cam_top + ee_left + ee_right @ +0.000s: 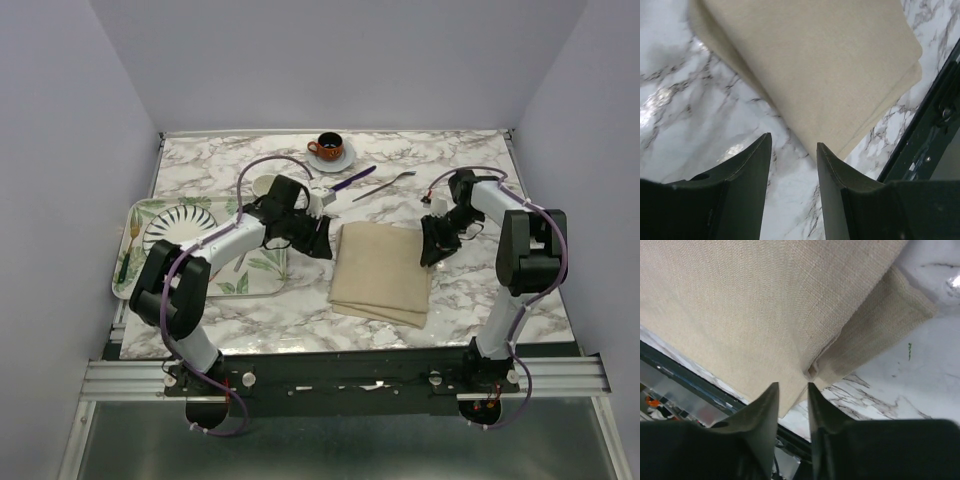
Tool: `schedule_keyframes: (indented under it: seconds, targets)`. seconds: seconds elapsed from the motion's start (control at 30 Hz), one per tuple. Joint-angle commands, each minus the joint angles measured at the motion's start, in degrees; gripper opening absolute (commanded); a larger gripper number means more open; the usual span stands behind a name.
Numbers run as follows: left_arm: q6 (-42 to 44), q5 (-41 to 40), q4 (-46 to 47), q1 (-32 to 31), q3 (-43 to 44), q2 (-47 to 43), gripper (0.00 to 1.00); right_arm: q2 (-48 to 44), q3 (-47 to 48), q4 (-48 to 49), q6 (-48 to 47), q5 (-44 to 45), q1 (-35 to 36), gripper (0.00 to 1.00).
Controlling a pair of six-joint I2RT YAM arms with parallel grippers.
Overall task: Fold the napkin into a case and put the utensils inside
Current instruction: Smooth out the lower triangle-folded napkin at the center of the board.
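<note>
**A:** Napkin status?

**B:** Napkin [380,272]: plain beige cloth, no pattern. Folded into a layered, approx. rectangular pad. Lies flat mid-worktop [470,300], towards the near edge.

**A:** Layers aligned?

**B:** No. Top layer sits offset and the lower layer peeks out along the right and near sides. Wrist views show a stepped corner, weave visible. Broad shape, not yet a narrow case.

**A:** Utensils?

**B:** Purple knife [352,179]: slim, dark, diag. on the worktop beyond the napkin's far edge. Silver fork [383,186]: just right of the knife, approx. parallel, similar length. Both on bare marble, apart from the cloth. Fork tine end too small to tell.
</note>
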Motion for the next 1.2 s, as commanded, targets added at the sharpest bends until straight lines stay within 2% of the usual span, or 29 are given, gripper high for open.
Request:
schedule_keyframes:
  seconds: [0.0,0.13,0.33,0.5,0.63,0.8,0.9,1.17]
  targets:
    - [9.7,-3.9,-2.3,-7.1,3.1,0.0,0.51,-0.7,-0.1,-1.1,-0.5,3.0,-0.4,0.41]
    - [10.5,-5.4,-1.1,-12.0,3.7,1.8,0.49,1.3,0.3,-0.2,0.3,2.6,-0.4,0.41]
    - [19.0,-8.1,3.4,-19.7,3.3,1.0,0.49,9.2,7.4,-0.1,1.9,0.6,-0.4,0.41]
    - [26.4,-12.8,6.2,-26.7,4.7,1.4,0.44,10.6,11.4,-2.5,2.3,-4.3,-0.5,0.41]
    - [30.4,-17.8,7.5,-31.9,8.7,4.7,0.4,5.1,8.0,-3.4,1.6,-7.3,-0.8,0.41]
    - [32.9,-19.9,8.0,-36.1,14.1,10.1,0.41,-0.1,5.9,-4.2,1.2,-7.9,-7.6,0.42]
    - [34.9,-18.9,7.6,-38.1,15.9,12.4,0.43,-0.2,4.3,-2.1,2.9,-6.8,-10.7,0.4]
    - [36.9,-21.5,8.6,-42.2,18.1,16.9,0.49,1.1,-2.1,6.1,8.1,-9.7,-11.6,0.34]
